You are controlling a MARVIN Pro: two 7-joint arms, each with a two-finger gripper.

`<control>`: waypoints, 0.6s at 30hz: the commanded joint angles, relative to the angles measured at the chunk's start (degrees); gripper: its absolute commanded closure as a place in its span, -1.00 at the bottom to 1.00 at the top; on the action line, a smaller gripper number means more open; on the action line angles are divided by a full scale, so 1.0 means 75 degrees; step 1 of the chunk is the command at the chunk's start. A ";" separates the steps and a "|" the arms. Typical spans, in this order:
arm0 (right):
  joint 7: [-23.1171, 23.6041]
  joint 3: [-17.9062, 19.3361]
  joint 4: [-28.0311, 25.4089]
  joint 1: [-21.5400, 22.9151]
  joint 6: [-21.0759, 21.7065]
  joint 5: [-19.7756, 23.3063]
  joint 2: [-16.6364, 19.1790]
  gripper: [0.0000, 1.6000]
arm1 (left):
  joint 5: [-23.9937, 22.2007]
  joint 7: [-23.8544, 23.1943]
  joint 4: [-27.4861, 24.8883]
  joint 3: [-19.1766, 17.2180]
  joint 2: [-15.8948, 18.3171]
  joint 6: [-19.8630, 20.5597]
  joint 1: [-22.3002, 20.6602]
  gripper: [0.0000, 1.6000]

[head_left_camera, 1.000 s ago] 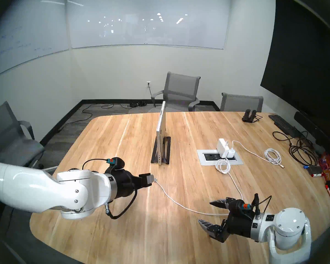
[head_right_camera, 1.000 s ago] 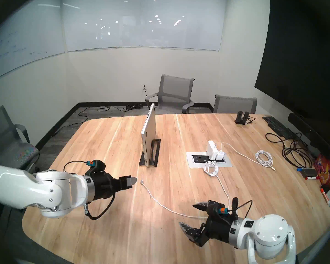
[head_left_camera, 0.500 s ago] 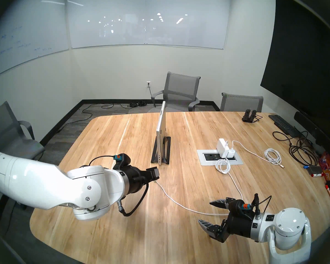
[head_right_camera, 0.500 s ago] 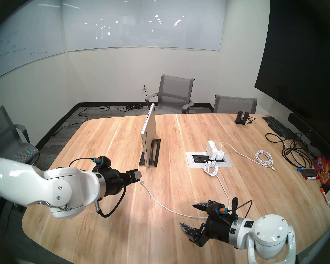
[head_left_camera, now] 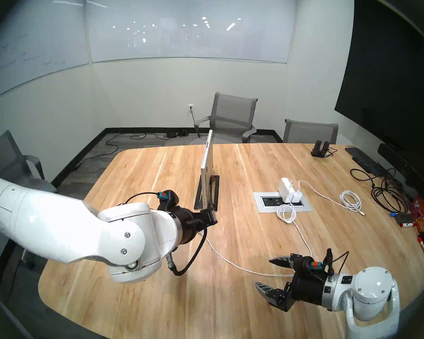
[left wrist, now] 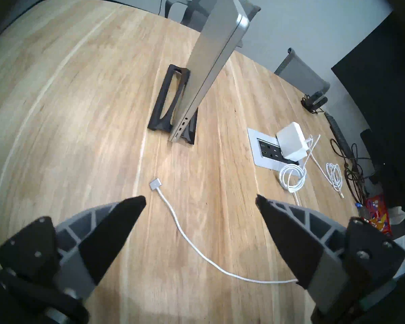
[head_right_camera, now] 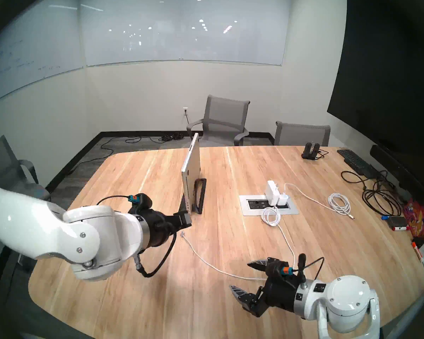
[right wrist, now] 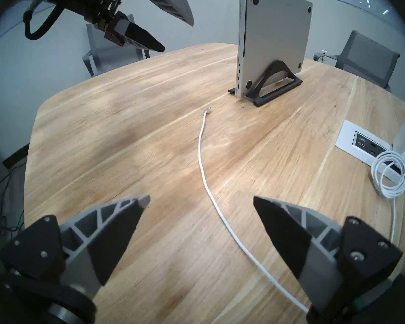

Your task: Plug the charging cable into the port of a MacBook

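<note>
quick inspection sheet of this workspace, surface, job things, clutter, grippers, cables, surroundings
surface: wooden table, flush power panel set into it
job's things: MacBook closed, upright on edge in a black stand, side ports facing the robot; charging cable loose on the table, its connector unplugged, short of the MacBook
clutter: white charger bricks at the panel, black keyboard, markers and colourful packet at the right edge
grippers: left gripper open, empty, above the connector; right gripper open, empty, over the cable
cables: coiled white cable, black cables on the right
surroundings: grey chairs, whiteboards, dark screen
</note>
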 commanded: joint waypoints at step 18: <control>0.0026 0.0023 -0.0128 0.0009 0.0007 -0.0002 -0.0001 -1.00 | -0.1078 0.0862 0.0649 -0.0445 -0.0773 -0.0302 0.0074 -1.00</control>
